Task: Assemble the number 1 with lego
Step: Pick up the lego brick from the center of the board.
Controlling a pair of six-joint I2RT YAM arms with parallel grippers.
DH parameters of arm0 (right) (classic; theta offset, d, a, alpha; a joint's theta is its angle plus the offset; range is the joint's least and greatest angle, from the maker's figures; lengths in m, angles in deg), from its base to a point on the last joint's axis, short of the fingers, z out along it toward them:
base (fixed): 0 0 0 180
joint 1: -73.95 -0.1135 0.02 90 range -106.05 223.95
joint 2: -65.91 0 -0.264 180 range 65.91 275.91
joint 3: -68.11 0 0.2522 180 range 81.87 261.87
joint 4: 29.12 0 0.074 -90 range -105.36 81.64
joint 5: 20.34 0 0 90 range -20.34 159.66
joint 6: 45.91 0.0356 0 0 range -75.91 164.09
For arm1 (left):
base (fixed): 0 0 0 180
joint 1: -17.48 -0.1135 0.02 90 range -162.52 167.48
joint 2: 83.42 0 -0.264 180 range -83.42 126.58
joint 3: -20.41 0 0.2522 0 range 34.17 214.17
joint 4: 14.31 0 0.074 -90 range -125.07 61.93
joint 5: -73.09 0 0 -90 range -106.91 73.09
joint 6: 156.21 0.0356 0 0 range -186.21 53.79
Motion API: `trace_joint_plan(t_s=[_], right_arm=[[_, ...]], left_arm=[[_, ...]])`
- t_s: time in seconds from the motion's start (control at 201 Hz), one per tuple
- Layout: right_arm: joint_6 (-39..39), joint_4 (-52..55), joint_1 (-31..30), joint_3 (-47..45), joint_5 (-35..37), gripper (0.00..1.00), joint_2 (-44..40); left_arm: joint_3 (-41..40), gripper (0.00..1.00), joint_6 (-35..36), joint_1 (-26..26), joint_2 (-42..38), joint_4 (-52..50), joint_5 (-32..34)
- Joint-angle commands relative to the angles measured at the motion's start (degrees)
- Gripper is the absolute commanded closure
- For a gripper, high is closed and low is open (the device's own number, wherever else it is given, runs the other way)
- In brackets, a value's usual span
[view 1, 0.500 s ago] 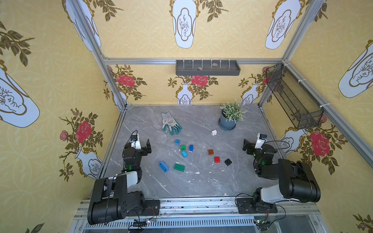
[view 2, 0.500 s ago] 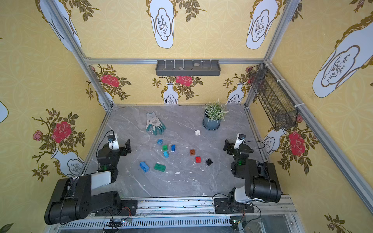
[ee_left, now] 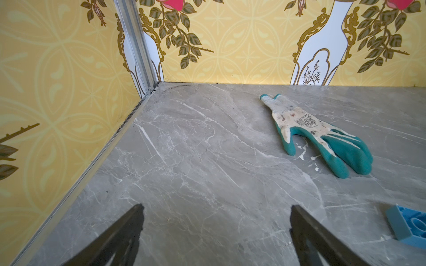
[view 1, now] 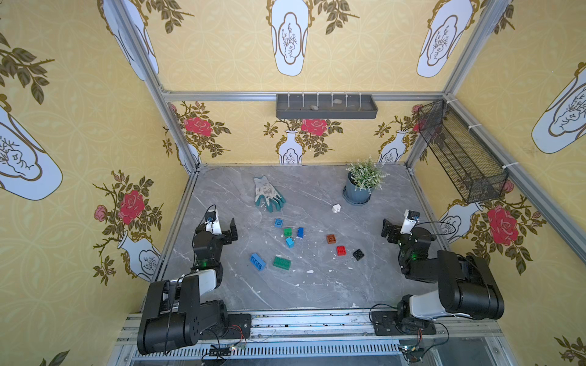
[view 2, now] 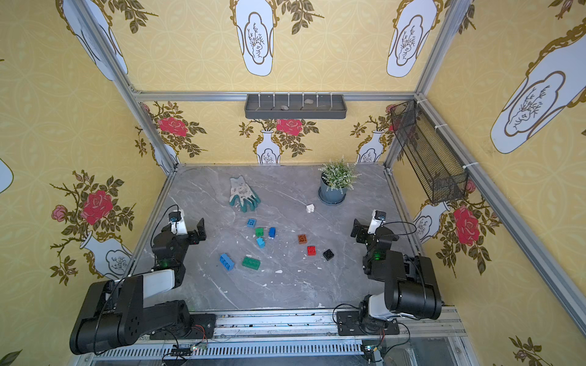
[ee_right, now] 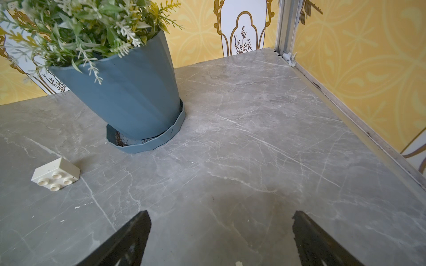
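The lego lies loose mid-table in both top views. A blue square (view 1: 278, 222), a green square (view 1: 287, 231), a second blue (view 1: 300, 232) and a light blue one (view 1: 289, 242) form a cluster. Nearer the front lie a long blue brick (view 1: 257, 261) and a long green brick (view 1: 282, 263). To the right are orange-brown (view 1: 330, 239), red (view 1: 341, 250) and black (view 1: 358, 254) squares. A white brick (ee_right: 56, 175) sits by the plant pot. My left gripper (ee_left: 216, 207) stands open over bare table at the left edge. My right gripper (ee_right: 221, 213) is open at the right edge, holding nothing.
A teal and white work glove (view 1: 268, 195) lies at the back left of the grey marble table (view 1: 317, 285). A potted plant (view 1: 360, 185) on a saucer stands at the back right. Small white flecks are scattered near the bricks. Yellow walls close in three sides.
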Motion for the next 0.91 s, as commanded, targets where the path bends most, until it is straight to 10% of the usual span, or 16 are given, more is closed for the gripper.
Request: trace_joint_plan(t_s=[0.0, 0.378, 0.587, 0.901], right_arm=[[-0.11, -1.23, -0.04, -0.02, -0.16, 0.02, -0.02], [0.28, 9.45, 0.58, -2.18, 0.82, 0.02, -19.54], [24.95, 28.52, 2.81, 2.72, 6.54, 0.02, -35.32], [36.25, 44.29, 5.90, 12.37, -3.20, 0.02, -32.02]], left_arm=[[0.05, 0.00, 0.51, 0.21, 0.39, 0.48, 0.74], [1.51, 0.00, -0.13, 3.35, -17.19, -14.40, 11.75], [12.62, 0.00, -8.16, 5.49, -28.10, -44.53, 19.32], [27.34, 0.00, -23.35, 5.27, -27.54, -71.56, 25.73]])
